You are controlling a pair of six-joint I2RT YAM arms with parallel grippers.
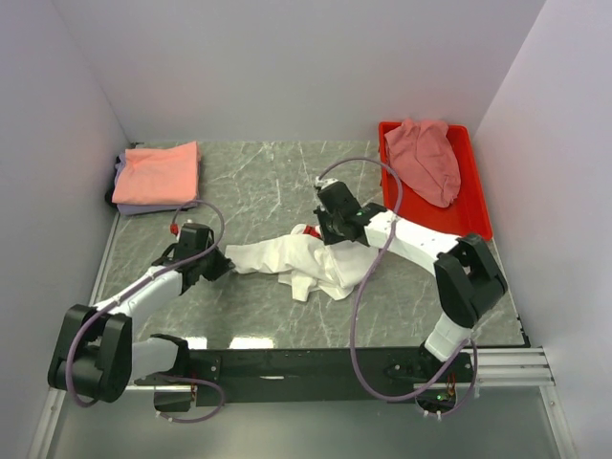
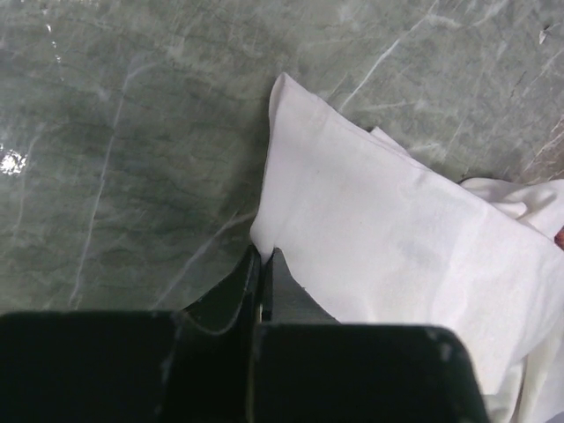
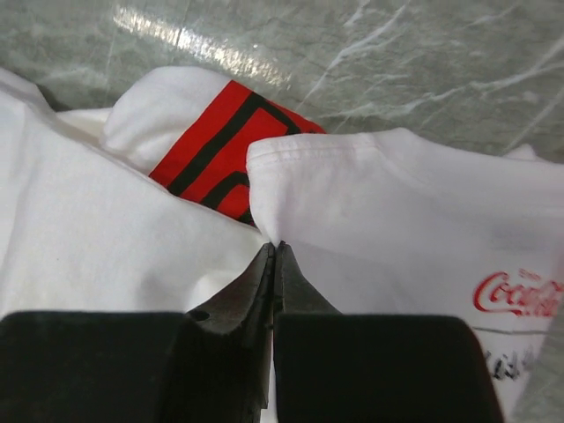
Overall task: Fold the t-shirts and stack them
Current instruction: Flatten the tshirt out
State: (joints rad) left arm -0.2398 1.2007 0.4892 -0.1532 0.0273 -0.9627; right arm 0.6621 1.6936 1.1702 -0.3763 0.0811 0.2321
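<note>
Marble tabletop (image 1: 287,182): both jaws clamp the white t-shirt (image 1: 306,260), whose red script (image 3: 515,295) seemingly reads Coca-Cola.

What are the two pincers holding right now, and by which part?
Both are shut on the white t-shirt. The left pincer pinches its edge near a corner. The right pincer pinches a hemmed edge beside the red print.
</note>
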